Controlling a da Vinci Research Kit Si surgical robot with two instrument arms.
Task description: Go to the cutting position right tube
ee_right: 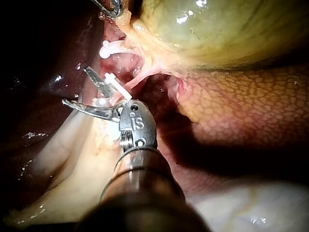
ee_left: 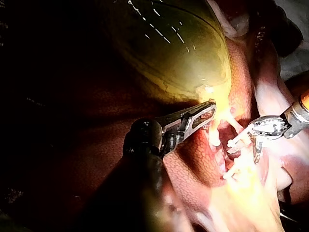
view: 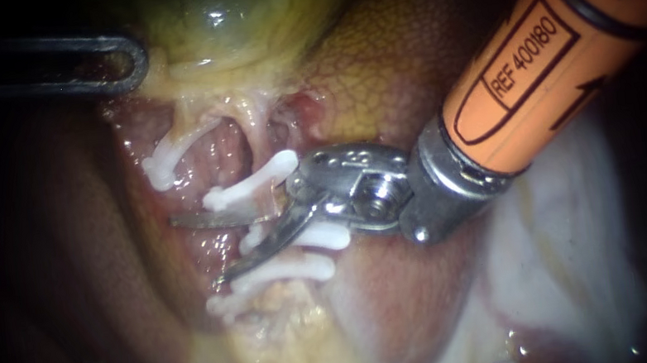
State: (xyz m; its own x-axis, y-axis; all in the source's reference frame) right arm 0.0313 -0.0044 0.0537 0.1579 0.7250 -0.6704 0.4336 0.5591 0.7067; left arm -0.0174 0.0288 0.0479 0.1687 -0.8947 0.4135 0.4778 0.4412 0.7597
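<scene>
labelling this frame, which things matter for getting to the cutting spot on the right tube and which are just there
In the job:
right instrument, blades open
right tube
clips on it

Just there:
left instrument
gallbladder
liver
clip on the left tube

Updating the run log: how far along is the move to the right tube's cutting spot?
Done: white clips sit across the tube. In progress: the right instrument is open, its blades reaching in among the clips. Remaining: I can't tell whether the tube lies squarely between the blades, so placement may need fine adjustment.
</scene>
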